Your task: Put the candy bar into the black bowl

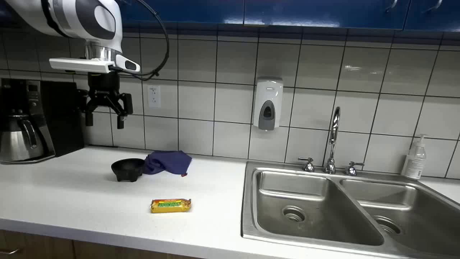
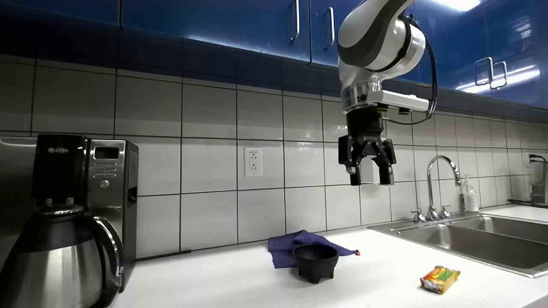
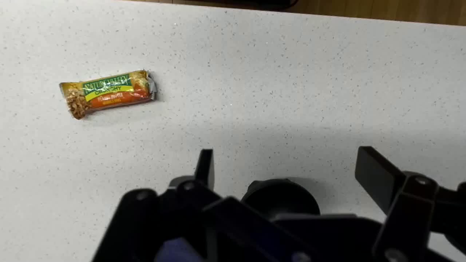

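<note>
The candy bar, in a yellow, orange and green wrapper, lies flat on the white counter; it shows in both exterior views (image 1: 170, 205) (image 2: 440, 279) and at the upper left of the wrist view (image 3: 109, 94). The small black bowl (image 1: 128, 169) stands upright on short feet further back; it also shows in an exterior view (image 2: 315, 262). In the wrist view the bowl (image 3: 280, 198) is partly hidden by the gripper's linkage. My gripper (image 1: 105, 121) hangs high above the counter, open and empty; it also shows in an exterior view (image 2: 370, 178) and the wrist view (image 3: 285, 153).
A purple cloth (image 1: 168, 162) lies against the bowl's side. A coffee maker with a steel carafe (image 2: 60, 256) stands at one end. A double sink (image 1: 305, 230) with a tap is at the other. Blue cabinets (image 1: 179, 10) hang above; a soap dispenser (image 1: 268, 102) is on the wall.
</note>
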`<action>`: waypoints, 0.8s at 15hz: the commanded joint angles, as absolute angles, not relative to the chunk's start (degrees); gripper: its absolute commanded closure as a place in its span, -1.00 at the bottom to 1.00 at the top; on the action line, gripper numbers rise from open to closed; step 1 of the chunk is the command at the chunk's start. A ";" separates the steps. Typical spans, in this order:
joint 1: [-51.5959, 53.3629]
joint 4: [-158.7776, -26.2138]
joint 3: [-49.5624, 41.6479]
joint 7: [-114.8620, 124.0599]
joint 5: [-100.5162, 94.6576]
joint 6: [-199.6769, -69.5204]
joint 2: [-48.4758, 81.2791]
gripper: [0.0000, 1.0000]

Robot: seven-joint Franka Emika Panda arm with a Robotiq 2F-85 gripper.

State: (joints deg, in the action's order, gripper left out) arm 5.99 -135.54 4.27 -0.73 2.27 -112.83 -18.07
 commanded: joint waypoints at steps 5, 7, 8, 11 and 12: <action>5.77 -135.46 4.48 -0.77 2.33 -112.73 -18.01 -1.00; 5.77 -135.46 4.47 -0.77 2.33 -112.73 -18.01 -1.00; 5.77 -135.46 4.47 -0.77 2.33 -112.73 -18.01 -1.00; 4.73 -139.57 4.52 4.31 2.72 -117.10 -20.85 -1.00; 4.49 -141.00 4.09 5.36 3.65 -118.53 -21.60 -1.00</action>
